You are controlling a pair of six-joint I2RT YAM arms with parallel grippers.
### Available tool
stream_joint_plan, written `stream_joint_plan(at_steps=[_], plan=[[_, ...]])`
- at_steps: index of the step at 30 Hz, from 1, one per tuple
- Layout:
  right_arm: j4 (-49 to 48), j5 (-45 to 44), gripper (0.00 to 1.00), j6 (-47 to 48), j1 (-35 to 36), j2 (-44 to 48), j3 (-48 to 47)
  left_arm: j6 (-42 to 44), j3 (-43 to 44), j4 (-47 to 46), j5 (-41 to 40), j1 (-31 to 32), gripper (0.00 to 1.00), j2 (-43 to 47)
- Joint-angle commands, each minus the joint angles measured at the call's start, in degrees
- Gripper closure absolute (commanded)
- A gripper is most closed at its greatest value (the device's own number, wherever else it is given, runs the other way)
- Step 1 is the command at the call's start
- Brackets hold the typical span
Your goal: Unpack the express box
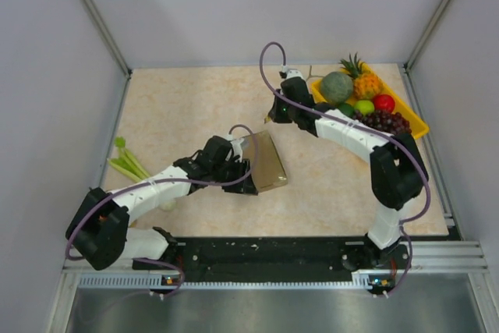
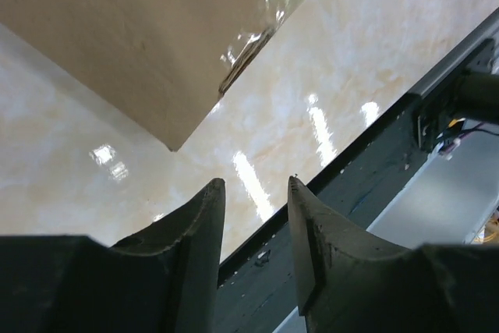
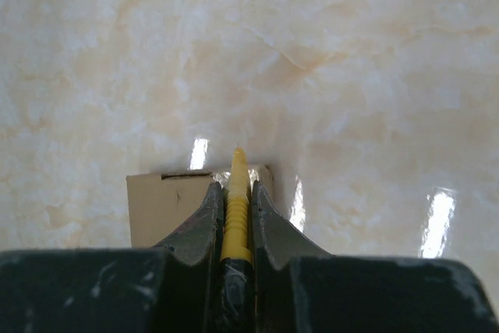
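Observation:
The express box (image 1: 266, 161) is a flat brown cardboard mailer lying shut on the table, with clear tape over one edge (image 2: 261, 25). My left gripper (image 1: 246, 183) is at the box's near left corner, open and empty. In the left wrist view, the left gripper (image 2: 253, 183) is just short of the box corner (image 2: 156, 44). My right gripper (image 1: 274, 117) hovers at the box's far corner. It is shut on a yellow ridged cutter (image 3: 236, 193) with a black handle, whose tip points at the top edge of the box (image 3: 164, 208).
A yellow fruit tray (image 1: 413, 118) with pineapple, melon, grapes and an apple stands at the back right. Green stalks (image 1: 126, 161) lie at the left. A black rail (image 1: 265, 251) runs along the near edge and also shows in the left wrist view (image 2: 374, 169).

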State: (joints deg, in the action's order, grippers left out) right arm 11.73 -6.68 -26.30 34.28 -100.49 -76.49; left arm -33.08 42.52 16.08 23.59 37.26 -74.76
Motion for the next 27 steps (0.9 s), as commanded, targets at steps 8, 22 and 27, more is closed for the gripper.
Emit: stream_joint_plan(at_steps=[8, 22, 27], plan=[[0.75, 9.48, 1.0, 4.16, -1.68, -12.71, -12.63, -2.42, -3.77, -6.58, 0.67, 2.47, 0.58, -6.0], [5.67, 6.94, 1.0, 5.21, -1.94, -3.32, -1.49, -10.51, 4.58, 6.59, -16.81, 0.98, 0.58, -9.79], [6.38, 5.01, 1.0, 3.11, -1.94, 1.95, 3.87, -13.33, 7.4, 11.52, -25.79, -0.51, 0.58, -9.61]])
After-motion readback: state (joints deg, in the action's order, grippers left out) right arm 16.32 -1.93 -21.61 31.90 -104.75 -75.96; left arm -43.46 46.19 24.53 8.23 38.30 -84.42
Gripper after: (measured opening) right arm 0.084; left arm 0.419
